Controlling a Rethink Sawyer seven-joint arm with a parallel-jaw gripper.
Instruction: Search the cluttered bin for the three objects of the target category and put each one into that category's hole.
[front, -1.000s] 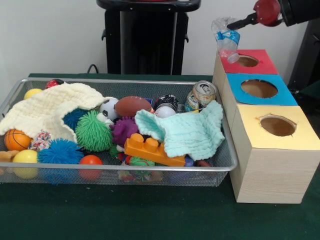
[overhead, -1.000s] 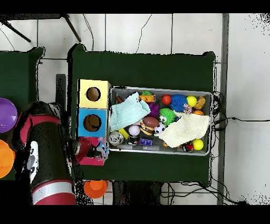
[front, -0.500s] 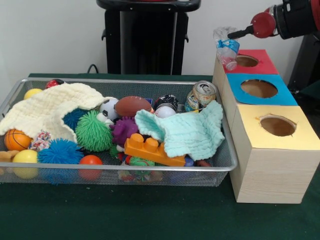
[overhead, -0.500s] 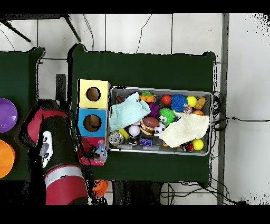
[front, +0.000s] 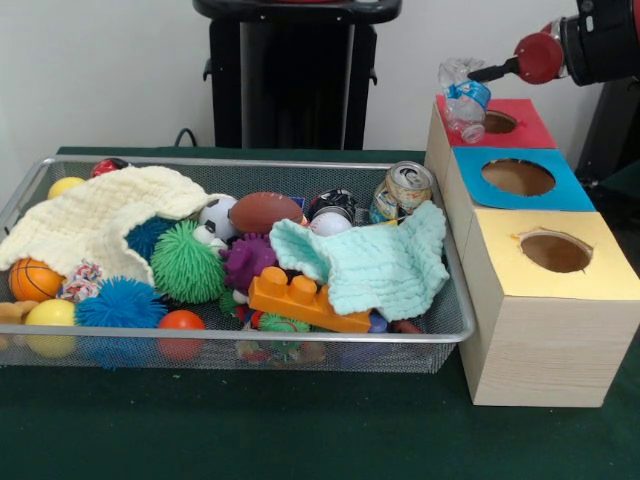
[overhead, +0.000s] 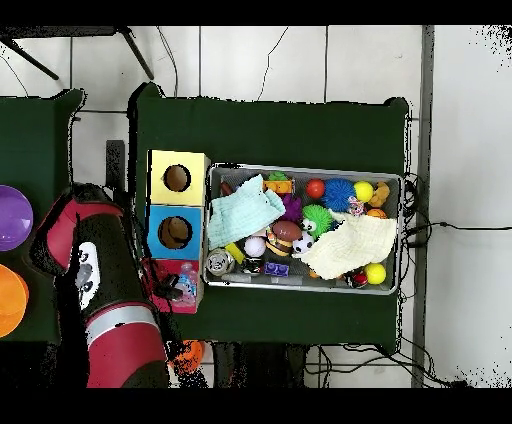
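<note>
Front view showed the gripper (front: 478, 76) clamped on a crushed clear plastic bottle (front: 463, 95) with a blue label, held tilted just above the red box's hole (front: 497, 122). The blue box (front: 520, 179) and yellow box (front: 552, 255) sat nearer in the row, beside the wire bin (front: 440, 322). In the bin, a dented drink can (front: 401, 190) leaned at the far corner, touching the mint cloth (front: 375, 265). An orange building block (front: 305, 301) lay under that cloth's edge, and a cream cloth (front: 95, 217) covered the other end.
</note>
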